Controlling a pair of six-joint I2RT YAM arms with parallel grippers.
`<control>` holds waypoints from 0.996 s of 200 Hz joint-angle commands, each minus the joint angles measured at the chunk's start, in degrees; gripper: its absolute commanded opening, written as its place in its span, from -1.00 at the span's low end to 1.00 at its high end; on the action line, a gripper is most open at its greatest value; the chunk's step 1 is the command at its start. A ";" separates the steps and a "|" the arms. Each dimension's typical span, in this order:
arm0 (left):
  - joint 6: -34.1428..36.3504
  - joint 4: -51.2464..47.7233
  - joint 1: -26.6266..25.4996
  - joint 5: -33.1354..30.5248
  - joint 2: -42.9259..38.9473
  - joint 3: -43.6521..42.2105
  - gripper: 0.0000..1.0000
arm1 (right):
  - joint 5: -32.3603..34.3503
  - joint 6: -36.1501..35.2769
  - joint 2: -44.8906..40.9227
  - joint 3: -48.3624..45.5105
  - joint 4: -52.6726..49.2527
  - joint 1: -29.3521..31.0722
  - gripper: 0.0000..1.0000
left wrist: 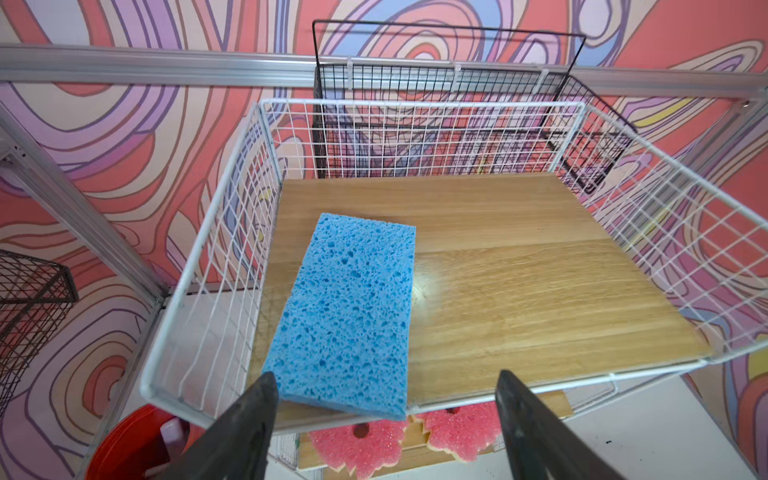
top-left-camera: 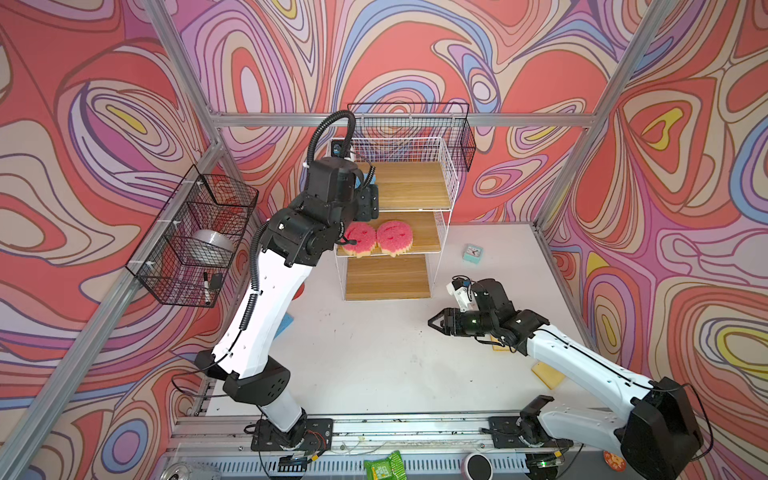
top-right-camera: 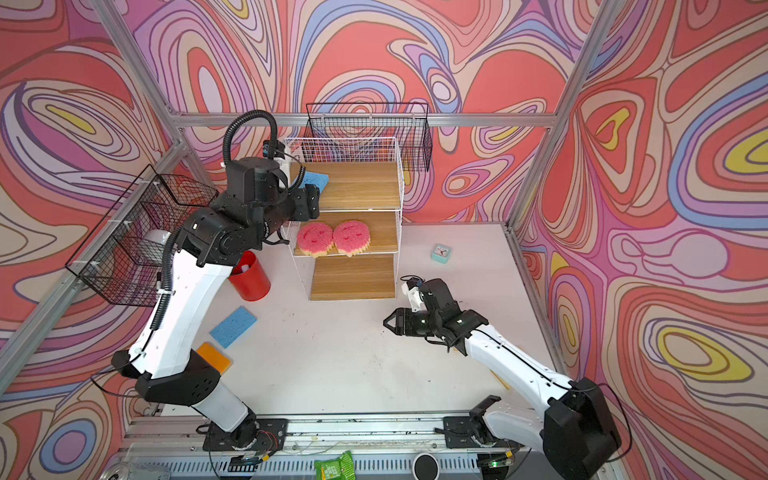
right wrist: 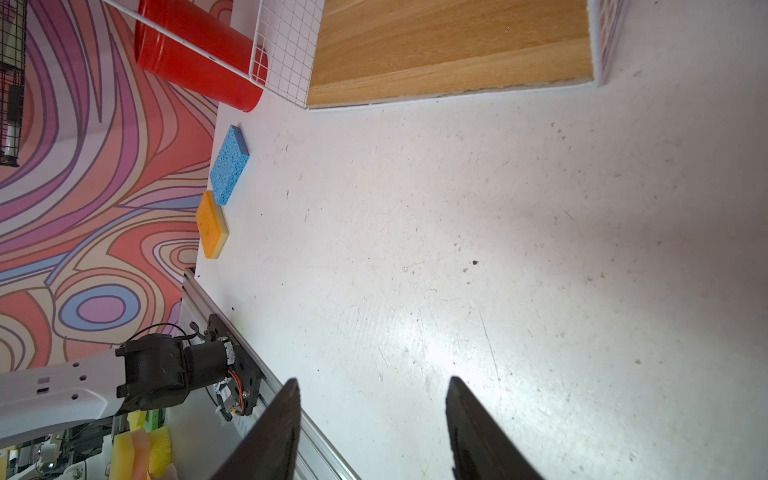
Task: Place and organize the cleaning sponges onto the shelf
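- The white worktop (top-left-camera: 374,353) carries the shelf and the loose sponges.
- The shelf (top-left-camera: 386,276), a white wire rack with three stepped wooden boards, stands at the back of the worktop; its bottom board is bare.
- The left hand (left wrist: 386,376) hovers at the front edge of the wire-fenced top board. Its jaws are spread wide and grip nothing.
- The right hand (right wrist: 374,380) hangs low over bare worktop in front of the shelf, jaws partly apart with nothing between them.
- The red cup (top-right-camera: 249,276) stands just beside the shelf's left side.
- A blue sponge (left wrist: 349,311) lies flat on the top board near its left fence, one end at the front edge.
- A second blue sponge (top-right-camera: 233,326) lies on the worktop by the left arm, with an orange sponge (top-right-camera: 214,357) just beside it.
- A pink round sponge (top-left-camera: 360,237) and a second pink round sponge (top-left-camera: 395,237) sit side by side on the middle board.
- A yellow sponge (top-left-camera: 548,374) lies on the worktop, partly hidden by the right arm.
- The small clock (top-left-camera: 473,252) sits to the right of the shelf.
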 commanded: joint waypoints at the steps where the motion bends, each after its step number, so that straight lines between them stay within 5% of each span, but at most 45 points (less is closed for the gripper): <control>1: 3.52 5.26 -0.72 3.39 -1.10 -1.48 0.51 | 0.31 -0.12 0.23 0.79 -0.30 -0.09 0.16; 34: 5.86 7.23 -0.72 8.50 2.14 1.13 -0.08 | 0.34 -0.12 0.41 1.33 -0.90 -0.06 0.15; 121: 8.97 2.68 0.39 10.37 15.59 16.45 -0.11 | 0.80 0.48 -0.35 -0.59 -0.96 -0.09 0.14; 199: 4.95 1.85 3.98 14.97 17.81 16.18 -0.14 | 0.64 1.28 0.79 -0.86 -0.13 -0.09 0.14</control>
